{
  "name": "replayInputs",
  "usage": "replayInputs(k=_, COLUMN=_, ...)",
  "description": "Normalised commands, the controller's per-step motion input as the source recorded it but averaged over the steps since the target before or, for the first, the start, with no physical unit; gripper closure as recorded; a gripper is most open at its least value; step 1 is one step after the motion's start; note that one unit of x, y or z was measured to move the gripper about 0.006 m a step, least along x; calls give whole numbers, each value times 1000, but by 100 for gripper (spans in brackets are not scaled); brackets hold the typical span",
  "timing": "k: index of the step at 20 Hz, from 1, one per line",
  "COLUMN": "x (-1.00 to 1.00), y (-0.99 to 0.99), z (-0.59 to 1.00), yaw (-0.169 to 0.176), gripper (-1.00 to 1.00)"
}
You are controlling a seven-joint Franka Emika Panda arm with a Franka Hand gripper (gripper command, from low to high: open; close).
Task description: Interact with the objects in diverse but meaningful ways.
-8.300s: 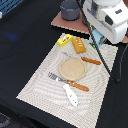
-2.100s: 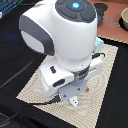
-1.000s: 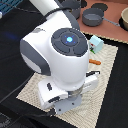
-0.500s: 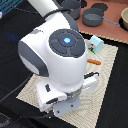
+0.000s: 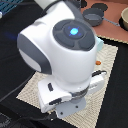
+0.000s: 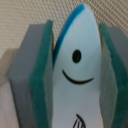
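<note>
In the wrist view my gripper point(image 6: 76, 75) has its teal pads point(image 6: 42, 75) pressed on both sides of the white elongated paddle-like piece point(image 6: 77, 55). The piece has a blue stripe and a drawn smiling face. It lies over the woven beige placemat point(image 6: 20, 15). In the exterior view my arm point(image 5: 70, 50) hangs over the placemat point(image 5: 109, 67) and hides the gripper and the piece. A corner of the pale blue carton point(image 5: 100, 45) and a small orange bit point(image 5: 98, 62) show past the arm. The other toy items are hidden.
Two dark bowls point(image 5: 95, 15) stand at the back on the brown surface, with a tan object point(image 5: 124, 17) at the exterior view's right edge. The black table point(image 5: 15, 30) surrounds the placemat.
The arm has come lower and nearer the mat's front corner since two seconds ago. Over the last second it has shifted to the right in the exterior view.
</note>
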Motion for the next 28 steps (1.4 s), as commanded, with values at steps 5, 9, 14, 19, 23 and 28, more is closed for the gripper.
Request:
replayInputs(k=5, x=32, y=486, z=919, yaw=6, gripper=100)
replayInputs(k=9, x=24, y=739, z=462, yaw=20, gripper=100)
replayInputs(k=14, x=0, y=850, z=83, yaw=6, gripper=100)
replayInputs(k=19, x=-10, y=654, z=-241, yaw=0, gripper=100)
replayInputs(k=23, x=-209, y=431, z=-491, yaw=2, gripper=100)
replayInputs(k=28, x=-464, y=235, z=-612, yaw=14, gripper=100)
